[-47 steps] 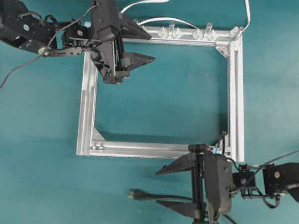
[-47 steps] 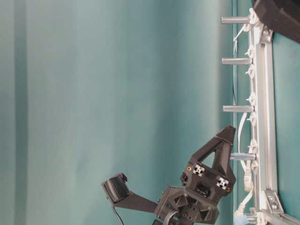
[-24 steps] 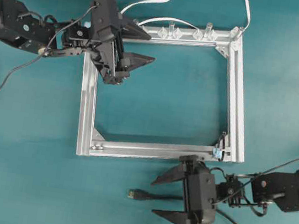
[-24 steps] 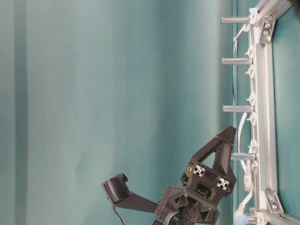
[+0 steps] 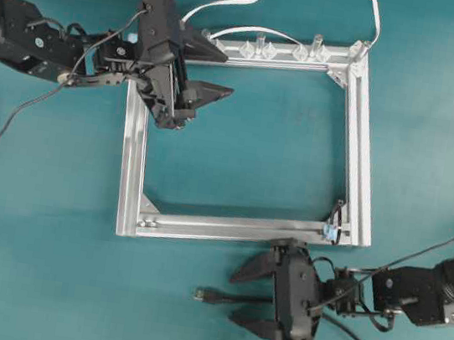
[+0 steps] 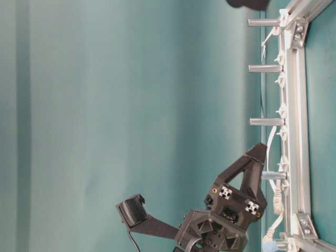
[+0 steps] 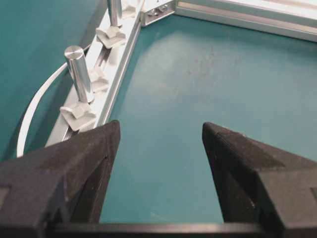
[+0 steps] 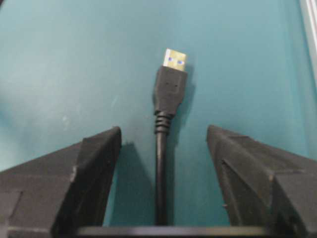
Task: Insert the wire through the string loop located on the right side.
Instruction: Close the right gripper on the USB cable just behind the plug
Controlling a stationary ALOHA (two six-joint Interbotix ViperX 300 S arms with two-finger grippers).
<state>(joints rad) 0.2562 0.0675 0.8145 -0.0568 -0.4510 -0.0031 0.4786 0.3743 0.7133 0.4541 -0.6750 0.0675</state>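
R gripper (image 5: 236, 294) jaws apart w/ the wire (image 8: 161, 163) between, not squeezed. L gripper (image 5: 214, 68) jaws apart too, past frame (image 5: 362, 172) from wire.

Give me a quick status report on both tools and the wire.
Right tool open, straddling the wire, no grip yet. Left tool open, empty over the frame. String loop unobstructed.

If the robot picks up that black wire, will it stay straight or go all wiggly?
Probably wiggly. The wire is long and thin and already curves across the table, so the free part would likely droop. The short bit by the plug has a ribbed collar and looks stiffer, so it may stay fairly straight. It looks light, and the open right gripper straddles it.
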